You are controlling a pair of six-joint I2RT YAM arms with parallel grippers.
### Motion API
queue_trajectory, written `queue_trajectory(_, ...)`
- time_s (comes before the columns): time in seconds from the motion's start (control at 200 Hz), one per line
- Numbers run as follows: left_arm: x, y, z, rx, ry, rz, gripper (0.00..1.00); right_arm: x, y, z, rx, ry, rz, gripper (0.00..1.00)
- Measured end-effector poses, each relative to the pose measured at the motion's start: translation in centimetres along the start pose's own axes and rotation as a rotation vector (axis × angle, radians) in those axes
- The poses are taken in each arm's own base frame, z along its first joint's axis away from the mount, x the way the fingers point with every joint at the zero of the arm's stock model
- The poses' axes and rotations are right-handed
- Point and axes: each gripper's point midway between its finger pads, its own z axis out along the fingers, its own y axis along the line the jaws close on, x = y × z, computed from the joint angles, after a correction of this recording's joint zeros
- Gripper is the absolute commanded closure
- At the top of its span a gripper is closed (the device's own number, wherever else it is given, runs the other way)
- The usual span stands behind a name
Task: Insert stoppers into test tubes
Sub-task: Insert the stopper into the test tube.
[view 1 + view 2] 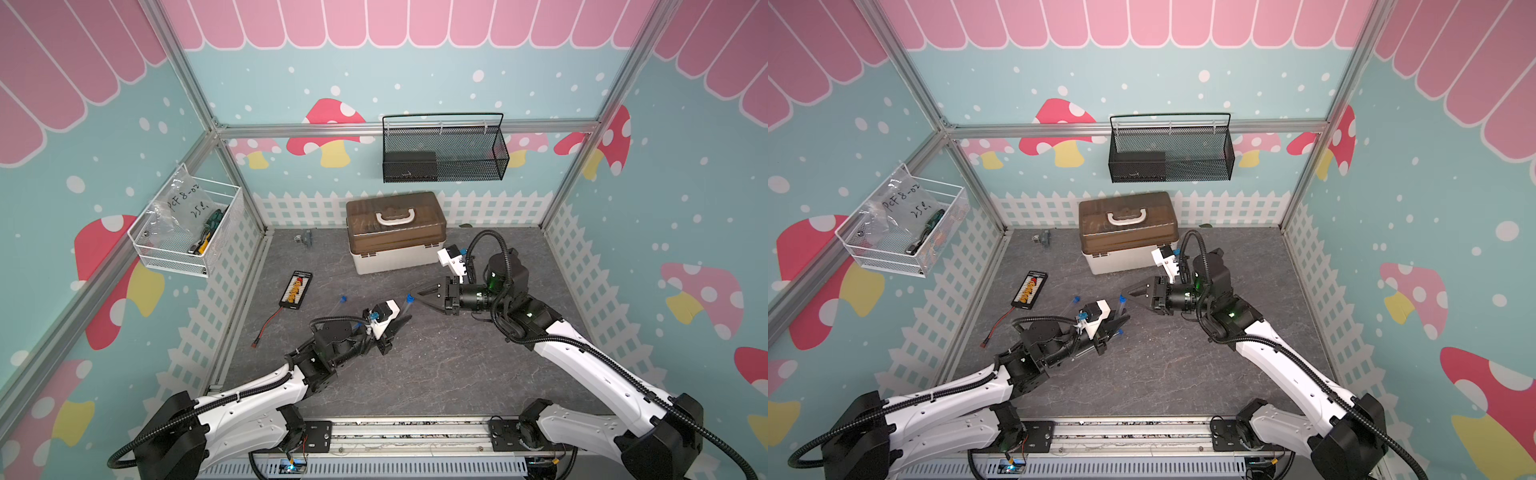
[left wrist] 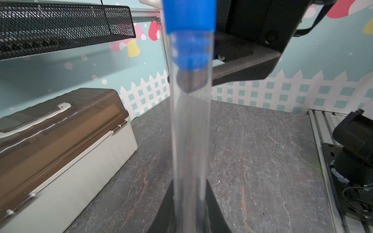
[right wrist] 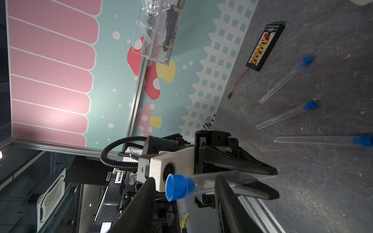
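One tube (image 3: 203,182), blue stopper (image 3: 177,187) in, reaches from the clamped left fingers (image 3: 242,161) to between the parted right fingers (image 3: 226,201).

- The tube (image 2: 190,141) in the left gripper (image 1: 408,319) is clear; its stopper (image 3: 177,187) is bright blue.
- Three loose tubes (image 3: 282,82) (image 3: 282,116) (image 3: 314,139) past the left gripper are clear, with blue plugs.
- The left gripper and the right gripper (image 1: 419,296) are black, each with a white camera mount (image 3: 159,167).
- The board (image 3: 264,46) is black with yellow connectors, one of them red, and a red wire (image 3: 238,80).
- The table (image 2: 262,161) is dark grey with pale and rust veins.
- The box (image 1: 395,232) behind the right gripper has a smoky brown lid, cream base and white handle.
- The black basket (image 1: 469,153) and the white basket (image 1: 174,259) are both mesh.
- The walls (image 1: 415,83) are teal with white dots, red mushrooms with white spots and yellow stems, a white fence and pink scallops.
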Motion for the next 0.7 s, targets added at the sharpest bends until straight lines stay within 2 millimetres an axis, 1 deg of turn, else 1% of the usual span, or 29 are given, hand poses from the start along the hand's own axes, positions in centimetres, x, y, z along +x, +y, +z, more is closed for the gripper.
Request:
queue_trajectory(0.175,0.3,-0.1,-0.2,0.0,-0.007,-0.01,1.0,-0.1,-0.2,0.3,-0.01,0.003,0.014,0.62)
queue_trajectory(0.29,0.2,-0.1,-0.3,0.001,-0.013,-0.011,1.0,0.0,-0.8,0.5,-0.004,0.009,0.035,0.62)
queue_trajectory(0.53,0.2,-0.2,-0.3,0.005,-0.015,-0.011,1.0,0.1,-0.8,0.6,-0.011,0.014,0.032,0.63)
queue_trajectory(0.7,0.4,-0.2,-0.3,0.008,-0.012,-0.013,1.0,0.2,-1.0,0.8,-0.019,0.013,0.027,0.67)
